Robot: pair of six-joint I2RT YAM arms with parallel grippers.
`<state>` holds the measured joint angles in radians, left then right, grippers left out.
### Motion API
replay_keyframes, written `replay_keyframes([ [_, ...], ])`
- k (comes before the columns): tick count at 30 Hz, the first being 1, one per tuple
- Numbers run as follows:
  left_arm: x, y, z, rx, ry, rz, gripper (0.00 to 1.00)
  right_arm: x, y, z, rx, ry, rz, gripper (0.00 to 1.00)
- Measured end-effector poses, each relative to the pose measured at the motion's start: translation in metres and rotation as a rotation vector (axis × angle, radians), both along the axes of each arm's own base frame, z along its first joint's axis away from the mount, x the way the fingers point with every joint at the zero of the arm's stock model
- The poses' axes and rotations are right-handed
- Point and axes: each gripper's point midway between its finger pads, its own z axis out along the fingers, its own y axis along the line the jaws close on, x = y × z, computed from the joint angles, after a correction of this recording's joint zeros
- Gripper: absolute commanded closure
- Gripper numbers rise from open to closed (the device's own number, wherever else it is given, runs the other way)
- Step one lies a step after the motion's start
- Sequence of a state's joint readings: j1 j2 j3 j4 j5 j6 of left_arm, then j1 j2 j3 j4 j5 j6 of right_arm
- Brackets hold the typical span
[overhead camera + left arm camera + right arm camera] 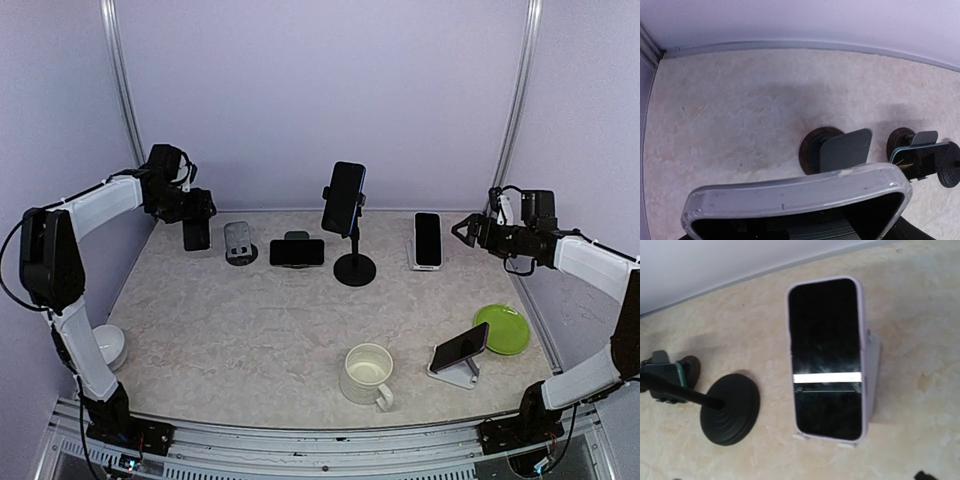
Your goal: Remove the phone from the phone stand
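Observation:
My left gripper (196,218) is at the far left, shut on a dark phone (197,237) and holding it upright above the table. In the left wrist view the phone's grey-cased edge (800,192) fills the bottom and hides my fingers. The empty grey phone stand (238,243) is just right of the phone; it also shows in the left wrist view (842,150), below and beyond the phone. My right gripper (468,231) is open and empty at the far right, beside a lilac-cased phone (826,357) leaning on a white stand (871,375).
A landscape phone on a stand (297,252), a tall black stand (354,268) clamping a phone (343,197), a white mug (368,373), a green plate (503,329), a tilted phone on a white stand (459,349), and a white object (108,345) at the left edge.

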<state>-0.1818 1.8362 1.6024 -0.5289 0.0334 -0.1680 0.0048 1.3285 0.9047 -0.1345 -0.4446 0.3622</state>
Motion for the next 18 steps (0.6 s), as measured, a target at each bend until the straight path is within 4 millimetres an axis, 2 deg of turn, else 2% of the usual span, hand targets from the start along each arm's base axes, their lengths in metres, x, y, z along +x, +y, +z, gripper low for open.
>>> replay_keyframes([
  [5, -0.030, 0.033, -0.040, 0.022, 0.149, 0.018, 0.37, 0.002, 0.007, 0.006, 0.020, -0.027, 0.043, 0.00],
  [14, -0.093, 0.047, -0.108, 0.079, 0.416, -0.051, 0.41, 0.008, 0.017, 0.004, 0.051, -0.032, 0.100, 0.00],
  [18, -0.119, 0.054, -0.130, 0.085, 0.509, -0.051, 0.41, 0.009, 0.019, 0.007, 0.059, -0.047, 0.116, 0.00],
])
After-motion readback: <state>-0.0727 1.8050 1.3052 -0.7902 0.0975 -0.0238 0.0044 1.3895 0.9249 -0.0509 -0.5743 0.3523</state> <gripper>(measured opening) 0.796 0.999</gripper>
